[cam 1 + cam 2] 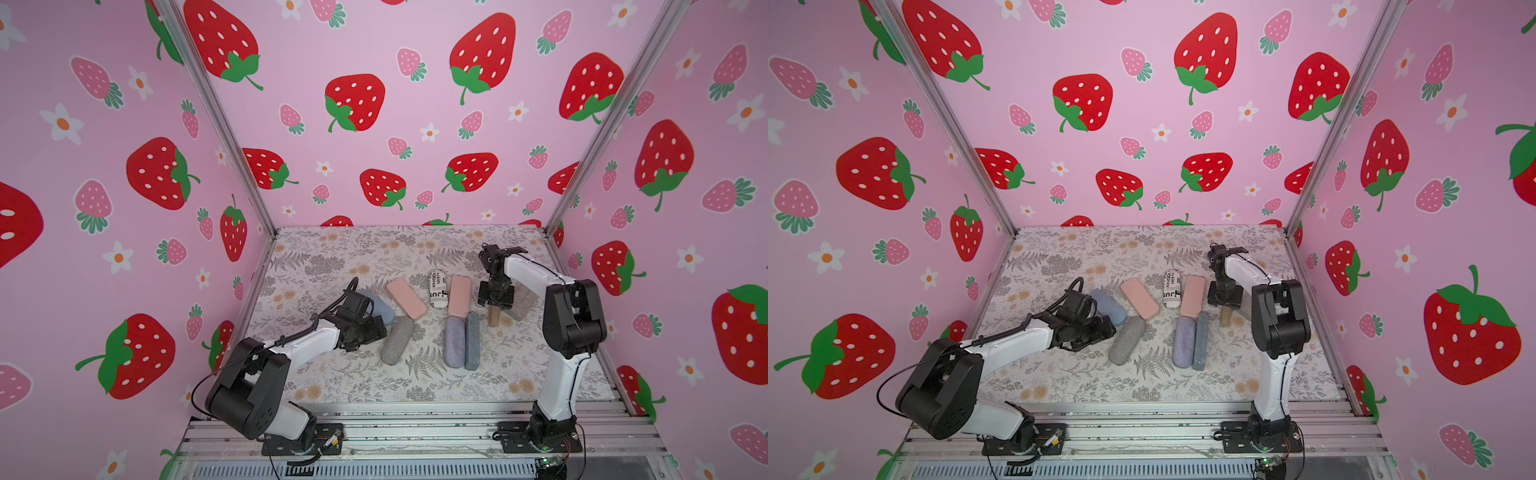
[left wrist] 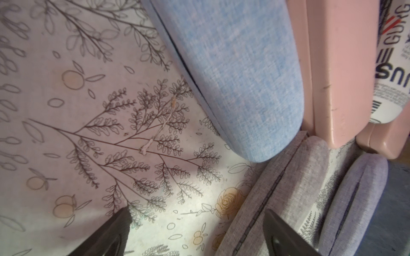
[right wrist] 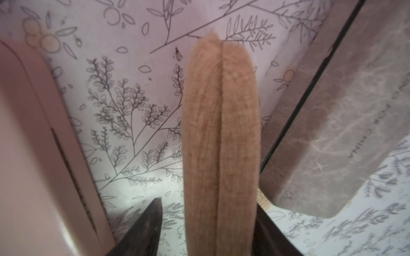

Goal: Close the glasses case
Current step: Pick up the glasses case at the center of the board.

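the tan case (image 3: 221, 133) stands on its long edge on the surface (image 1: 332, 374), toward the robot's right side, and the right pincer (image 3: 209, 204) hangs over it with one finger on each side. in the right wrist view the two halves meet along a thin dark seam with almost no gap, so the closing looks nearly done. what seems left is a last squeeze to seat the halves, then letting go without tipping the case. the jaws stand partway in: one finger lies against or very near one flank, while patterned surface shows between the other finger and the case, so it is not clamped from both sides. the left pincer (image 2: 197, 210) is spread wide and empty, low over the grey case (image 2: 277, 188), taking no part. crowding is the main concern. a marbled case (image 3: 343, 122) stands just beside the tan one, and a pink case (image 3: 33, 155) lies near on the opposite side, so neither finger has much room. toward the middle, in a top view, lie a white printed tube (image 1: 438, 289), a second pink case (image 1: 406, 298), a lilac case (image 1: 454, 341) and a slate-blue case (image 1: 472, 340) side by side, and a light blue case (image 1: 380, 309) partly hidden by the left arm. those look shut, as far as can be told.
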Motion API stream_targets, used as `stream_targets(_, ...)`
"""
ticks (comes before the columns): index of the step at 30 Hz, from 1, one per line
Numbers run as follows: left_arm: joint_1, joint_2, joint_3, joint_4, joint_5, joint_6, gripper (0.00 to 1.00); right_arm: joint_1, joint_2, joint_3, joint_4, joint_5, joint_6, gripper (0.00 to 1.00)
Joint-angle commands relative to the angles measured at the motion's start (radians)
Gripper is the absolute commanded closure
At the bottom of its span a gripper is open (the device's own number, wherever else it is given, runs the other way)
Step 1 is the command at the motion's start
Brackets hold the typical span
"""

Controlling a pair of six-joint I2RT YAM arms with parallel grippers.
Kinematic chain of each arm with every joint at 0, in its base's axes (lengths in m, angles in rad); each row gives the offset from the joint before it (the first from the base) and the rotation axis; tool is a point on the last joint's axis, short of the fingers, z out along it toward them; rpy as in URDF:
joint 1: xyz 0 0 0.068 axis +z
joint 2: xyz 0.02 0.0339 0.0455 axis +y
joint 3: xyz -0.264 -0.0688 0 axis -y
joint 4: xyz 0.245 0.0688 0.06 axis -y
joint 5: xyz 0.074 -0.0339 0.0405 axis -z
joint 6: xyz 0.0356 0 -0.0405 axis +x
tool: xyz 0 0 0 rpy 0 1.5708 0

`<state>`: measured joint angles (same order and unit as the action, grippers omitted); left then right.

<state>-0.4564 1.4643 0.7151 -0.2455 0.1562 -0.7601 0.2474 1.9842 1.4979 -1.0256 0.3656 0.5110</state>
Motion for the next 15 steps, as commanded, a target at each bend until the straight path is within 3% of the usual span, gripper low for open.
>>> stream_targets(1, -0.002, 0.019, 0.032, -0.027, -0.012, 0.000, 0.07, -0.007, -0.007, 0.000, 0.021, -0.029, -0.005, 0.55)
stream_targets(4, -0.002, 0.017, 0.035, -0.031, -0.013, 0.002, 0.07, -0.007, -0.030, -0.006, 0.024, -0.026, -0.002, 0.72)
stream_targets(6, -0.003, 0.009, 0.035, -0.036, -0.013, 0.004, 0.07, -0.007, -0.060, -0.019, 0.037, -0.033, -0.005, 0.76)
stream_targets(15, -0.004, -0.027, 0.019, -0.028, -0.035, -0.001, 0.07, 0.000, -0.245, -0.053, 0.027, -0.092, -0.017, 0.84)
